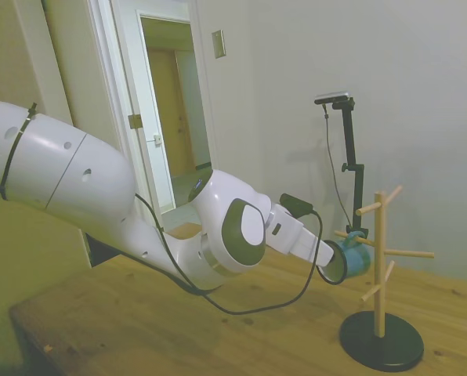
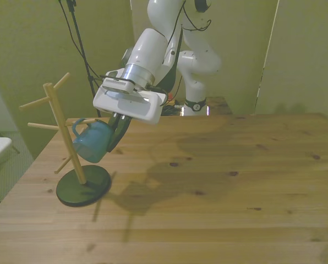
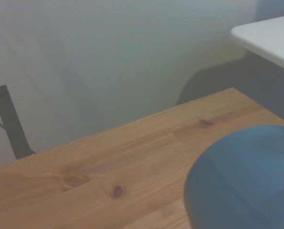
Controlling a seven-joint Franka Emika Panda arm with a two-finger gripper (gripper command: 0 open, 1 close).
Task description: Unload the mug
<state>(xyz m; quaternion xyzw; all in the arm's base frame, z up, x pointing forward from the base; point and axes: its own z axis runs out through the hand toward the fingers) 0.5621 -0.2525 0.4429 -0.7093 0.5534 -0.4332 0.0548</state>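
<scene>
The teal mug (image 2: 93, 142) hangs tilted beside the trunk of a wooden mug tree (image 2: 65, 135), its small handle up at one of the pegs. In the side view the mug (image 1: 353, 257) sits just under a peg, with its dark-rimmed mouth facing the arm. My gripper (image 2: 113, 138) comes down at a slant from the front view's right, and its dark fingers are shut on the mug's rim. In the side view the gripper (image 1: 335, 265) meets the mug from the left. The wrist view shows the mug (image 3: 242, 183) as a blue blur over the table.
The mug tree's round dark base (image 2: 82, 186) stands near the table edge at the front view's left, and its bare pegs stick out on several sides. A white surface (image 3: 270, 36) stands just beyond that table edge. An open doorway (image 1: 175, 110) lies behind the arm.
</scene>
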